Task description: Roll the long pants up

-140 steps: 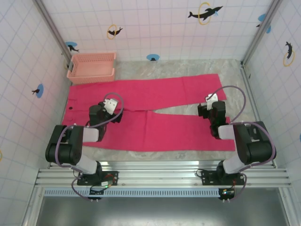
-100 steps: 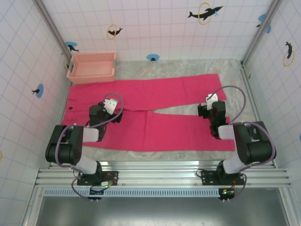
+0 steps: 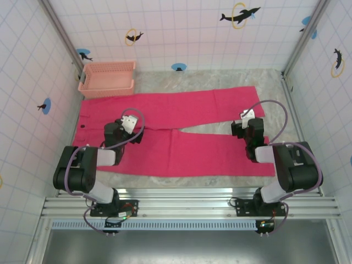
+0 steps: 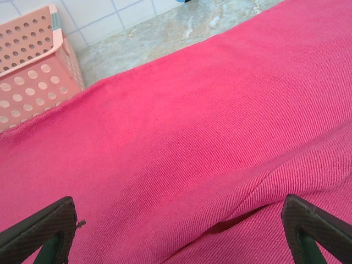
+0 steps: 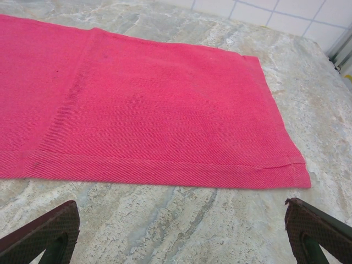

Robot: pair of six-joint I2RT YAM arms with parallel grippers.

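Nothing has budged since the earlier frames as far as I can see, both arms and the cloth sit exactly where they were. The long pants [image 3: 181,129] are laid out flat across the marble-look table [image 3: 269,82], waist end on the left, both legs running to the right with a thin wedge of bare table between them. The far leg's hem ends short of the right wall, and the near leg runs along just in front of the arm bases.

The left gripper [image 4: 176,236] hangs over the waist/seat part of the pants, fingers [image 4: 41,228] spread wide with nothing between them, just red fabric and a soft fold underneath. The right gripper [image 5: 176,236] is over at the leg ends, its fingers [image 5: 47,228] also wide apart and not pinching anything, bare table below and the far leg's hemmed end right ahead.

The pink lattice basket [image 3: 107,78] sits in the far left corner, right at the edge of the pants.
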